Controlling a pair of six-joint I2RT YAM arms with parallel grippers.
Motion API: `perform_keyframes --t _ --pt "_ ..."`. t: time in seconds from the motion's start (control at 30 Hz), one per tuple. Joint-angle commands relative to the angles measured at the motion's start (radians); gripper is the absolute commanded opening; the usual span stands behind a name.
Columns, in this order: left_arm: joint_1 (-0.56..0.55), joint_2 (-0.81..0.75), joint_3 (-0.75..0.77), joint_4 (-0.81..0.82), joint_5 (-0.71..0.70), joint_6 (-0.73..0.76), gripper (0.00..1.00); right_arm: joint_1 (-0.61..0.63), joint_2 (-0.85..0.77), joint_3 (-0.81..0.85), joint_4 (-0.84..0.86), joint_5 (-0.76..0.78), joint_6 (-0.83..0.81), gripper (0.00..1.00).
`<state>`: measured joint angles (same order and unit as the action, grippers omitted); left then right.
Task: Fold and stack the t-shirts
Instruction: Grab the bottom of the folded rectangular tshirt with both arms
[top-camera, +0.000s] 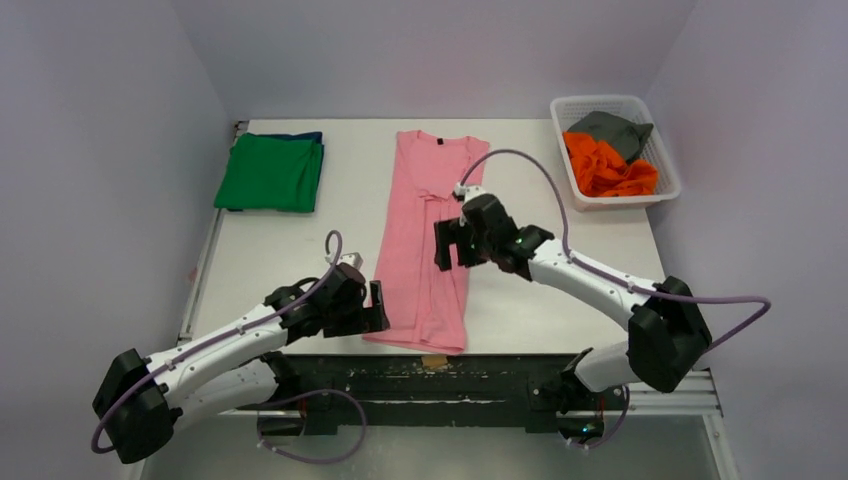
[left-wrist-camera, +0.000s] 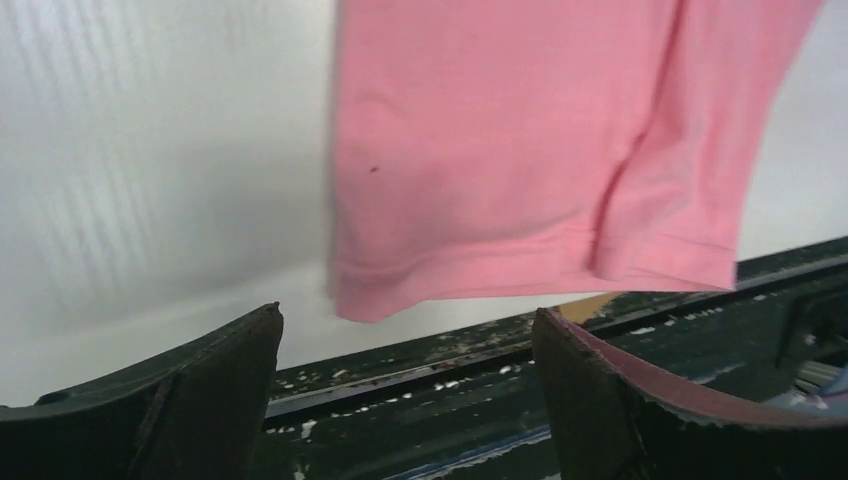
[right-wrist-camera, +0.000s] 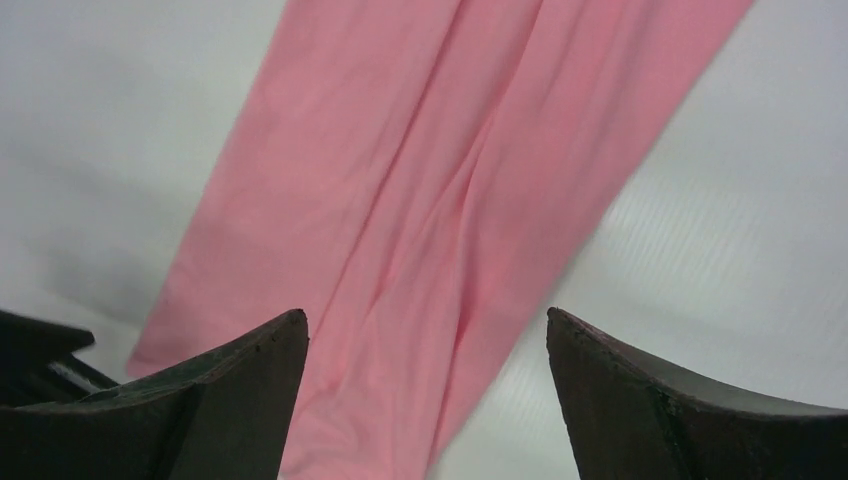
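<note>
Since the pink t-shirt (top-camera: 425, 240) is limp, light cloth, a long flat strip just right of the left gripper (top-camera: 377, 303) and beneath the right gripper (top-camera: 452, 247), both gaping wide and empty, I'd pinch its hem corners.

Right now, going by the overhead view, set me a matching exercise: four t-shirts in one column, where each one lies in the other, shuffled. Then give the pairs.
Column one
1. pink t-shirt
2. green t-shirt
3. orange t-shirt
4. grey t-shirt

Column two
A. far end of the white mesh basket
B. folded, at the far left of the table
C. crumpled in the white mesh basket, nearer the arms
D. laid out long down the middle of the table

Pairs: 1-D, 2-B, 3-C, 4-A
</note>
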<state>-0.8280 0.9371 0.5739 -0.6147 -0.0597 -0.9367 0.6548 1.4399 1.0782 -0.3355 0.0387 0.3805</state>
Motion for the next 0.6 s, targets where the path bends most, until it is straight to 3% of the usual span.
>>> perform_keyframes --t 0.0,0.17,0.37,0.5,0.57 --pt "0.038 -0.009 -0.07 -0.007 -0.006 0.002 0.86 0.129 -0.06 -0.185 -0.008 0.051 0.172 0.84" --pt "0.071 0.049 -0.138 0.111 0.049 -0.003 0.68 0.292 -0.129 -0.302 -0.044 0.037 0.239 0.77" --pt "0.081 0.162 -0.151 0.194 0.084 -0.008 0.45 0.37 -0.157 -0.396 -0.069 0.007 0.298 0.72" --pt "0.086 0.203 -0.148 0.2 0.106 -0.019 0.14 0.419 -0.151 -0.432 -0.026 -0.046 0.326 0.68" --pt "0.086 0.198 -0.156 0.2 0.112 -0.032 0.03 0.429 -0.131 -0.448 0.0 -0.062 0.33 0.66"
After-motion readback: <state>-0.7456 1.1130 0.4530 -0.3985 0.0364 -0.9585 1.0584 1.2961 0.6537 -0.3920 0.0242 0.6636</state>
